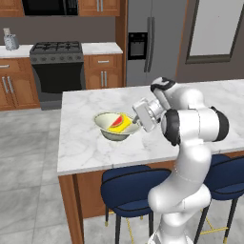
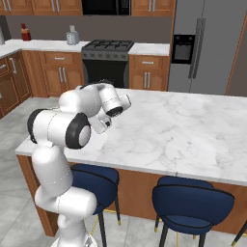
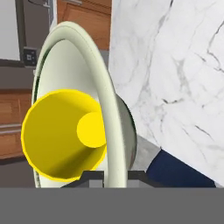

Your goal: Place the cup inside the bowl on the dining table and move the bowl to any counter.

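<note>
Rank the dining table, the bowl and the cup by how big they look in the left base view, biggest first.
1. dining table, by far the largest.
2. bowl, much smaller than the tabletop.
3. cup, lying inside the bowl and smaller than it.

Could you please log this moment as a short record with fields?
cup: yellow cup lying tilted inside the bowl
bowl: pale bowl on or just above the dining table, near its front left corner
gripper: gripper straddles the bowl rim at its right side
stools: blue stools under the table's front edge
step left: carry bowl to a counter
</note>
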